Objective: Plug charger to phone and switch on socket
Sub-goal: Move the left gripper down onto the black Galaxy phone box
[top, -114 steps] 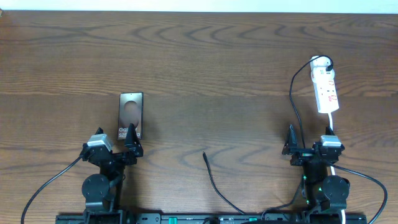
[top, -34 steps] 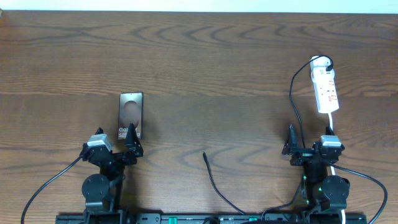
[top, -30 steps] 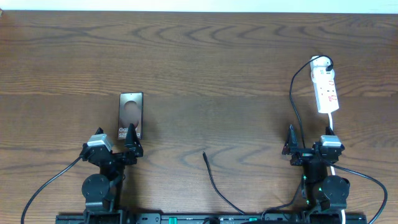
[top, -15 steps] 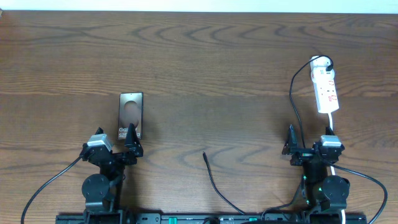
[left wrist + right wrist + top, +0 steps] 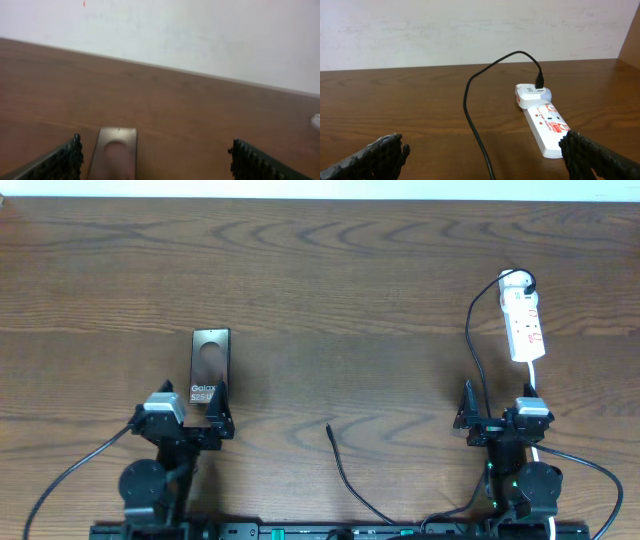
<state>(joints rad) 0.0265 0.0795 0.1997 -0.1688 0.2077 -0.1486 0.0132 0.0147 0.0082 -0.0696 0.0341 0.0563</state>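
The phone [image 5: 210,363] lies flat on the table at the left, its bronze face up and its lettered end towards me. My left gripper [image 5: 192,413] stands open just short of that end. In the left wrist view the phone [image 5: 115,156] sits near the left finger [image 5: 62,161], nothing gripped. The charger's plug tip [image 5: 330,430] lies loose at the table's front centre, and its cable [image 5: 352,488] trails to the front edge. The white socket [image 5: 523,321] lies at the right. My right gripper [image 5: 498,412] is open in front of the socket [image 5: 545,122].
A black plug [image 5: 539,80] sits in the far end of the socket, and its black cable [image 5: 472,117] loops back between my right fingers. A white cord [image 5: 531,377] runs from the socket towards the right arm. A pale wall lies beyond the table's far edge.
My left gripper has shifted slightly; its right finger now covers less of the phone's near end, so the lettering shows more fully. The right arm, charger and socket have not moved.
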